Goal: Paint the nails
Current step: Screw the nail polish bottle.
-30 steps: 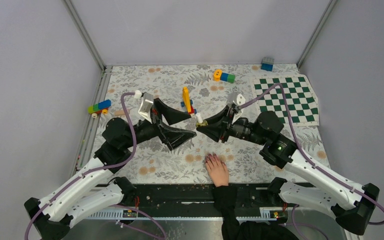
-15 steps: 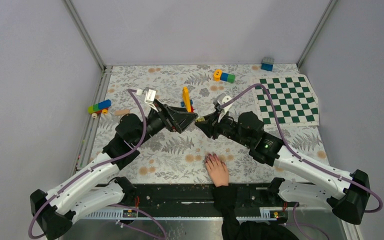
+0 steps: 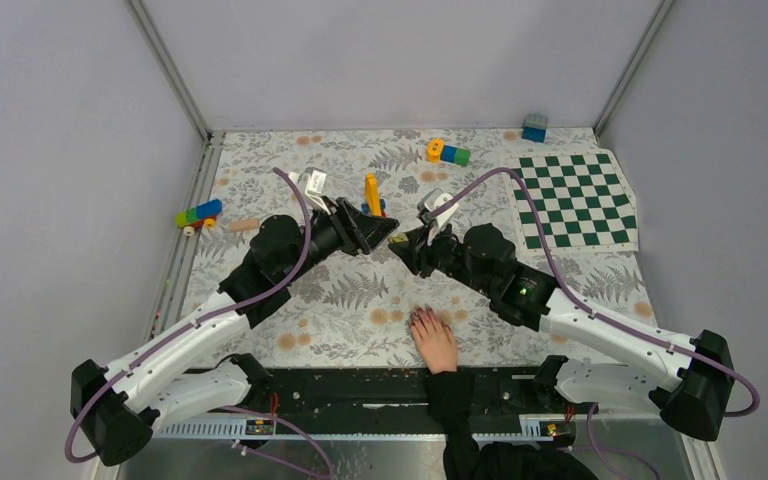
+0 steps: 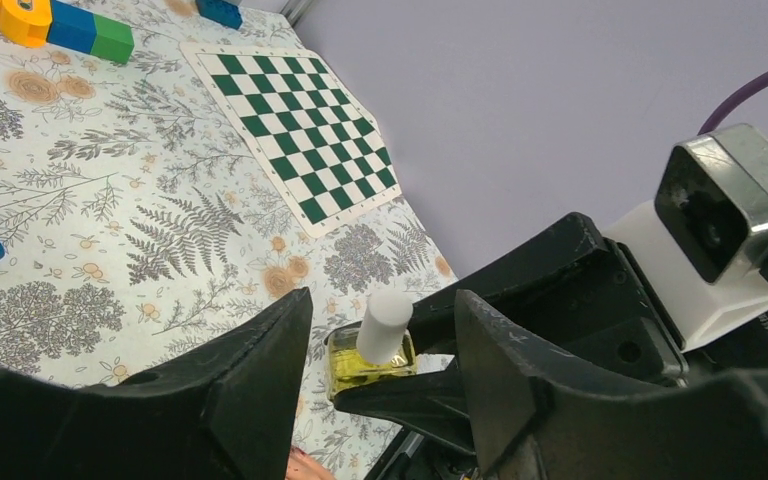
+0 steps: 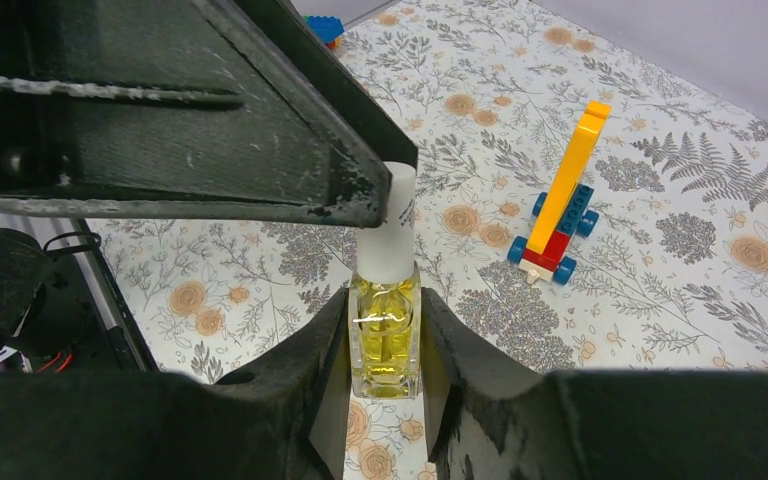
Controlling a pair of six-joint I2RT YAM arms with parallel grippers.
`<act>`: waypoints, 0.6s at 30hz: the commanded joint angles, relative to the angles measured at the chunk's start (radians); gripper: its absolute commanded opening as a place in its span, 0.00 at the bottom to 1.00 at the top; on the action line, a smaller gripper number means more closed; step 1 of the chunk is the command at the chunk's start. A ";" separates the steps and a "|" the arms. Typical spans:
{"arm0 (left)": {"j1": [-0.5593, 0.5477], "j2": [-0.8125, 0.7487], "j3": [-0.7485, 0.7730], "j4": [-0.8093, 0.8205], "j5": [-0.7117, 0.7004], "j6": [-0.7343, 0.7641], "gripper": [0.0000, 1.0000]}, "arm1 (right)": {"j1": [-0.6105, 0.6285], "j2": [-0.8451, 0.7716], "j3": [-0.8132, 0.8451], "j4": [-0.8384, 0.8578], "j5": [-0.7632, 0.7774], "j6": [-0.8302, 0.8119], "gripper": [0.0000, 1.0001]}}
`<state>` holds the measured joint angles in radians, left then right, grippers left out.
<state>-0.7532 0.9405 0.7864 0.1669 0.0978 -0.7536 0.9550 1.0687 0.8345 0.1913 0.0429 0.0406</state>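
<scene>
From above, the right gripper point(image 3: 407, 246) is pinching a small polish bottle point(image 3: 398, 240) over the flowered table point(image 3: 360, 300), with the left gripper point(image 3: 375, 236) facing it. The nails point(image 3: 421, 317) are lying well apart from both, on a hand point(image 3: 436, 343) at the table's near edge.

The left wrist view is showing the left jaws partly open and holding nothing, flanking the white cap point(image 4: 384, 325) with gaps on either side.

In the right wrist view the right jaws are clamping the glass body, and one left finger point(image 5: 260, 130) is possibly brushing the cap. Closing off-centre could be twisting the bottle loose and spilling polish.
</scene>
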 commanded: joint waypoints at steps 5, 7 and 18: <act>0.003 0.033 0.057 0.031 -0.001 -0.011 0.49 | 0.014 0.005 0.058 0.019 0.034 -0.030 0.00; 0.002 0.036 0.059 0.031 0.001 -0.012 0.45 | 0.014 0.007 0.061 0.015 0.036 -0.033 0.00; -0.004 0.044 0.054 0.029 0.024 -0.006 0.22 | 0.016 0.028 0.080 -0.002 0.045 -0.035 0.00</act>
<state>-0.7532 0.9825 0.7979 0.1661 0.1047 -0.7612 0.9577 1.0946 0.8574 0.1635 0.0620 0.0200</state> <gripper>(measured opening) 0.247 0.335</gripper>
